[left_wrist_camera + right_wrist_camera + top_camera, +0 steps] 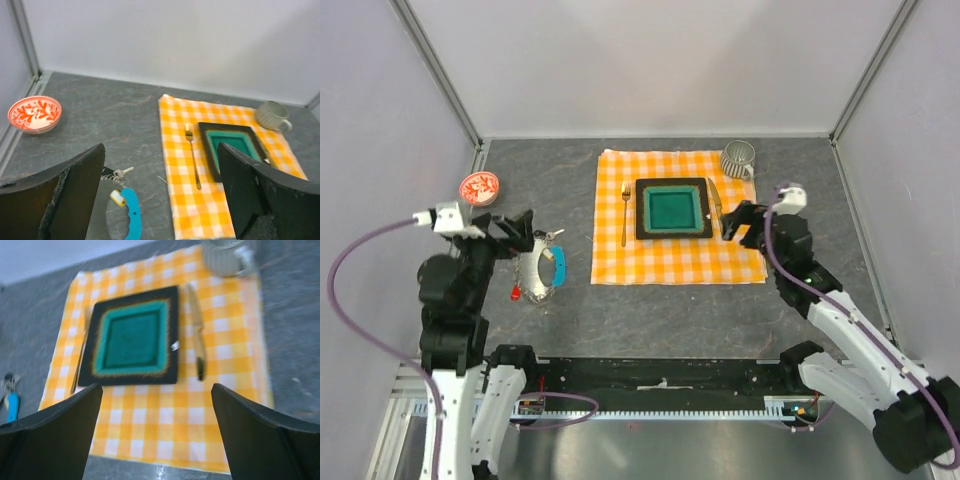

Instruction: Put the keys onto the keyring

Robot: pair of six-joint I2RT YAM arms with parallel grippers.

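Two black two-finger grippers stand wide open, holding nothing. The left gripper (160, 200) hangs above the thin silvery wire keyring with its curved cyan clip (131, 217) at lower left, with the small metal keys (119, 173) just beside it, probably so it can drop onto them. The right gripper (157, 440) hovers over the yellow-checked cloth (210, 420) at mid-frame, seemingly on standby to help.
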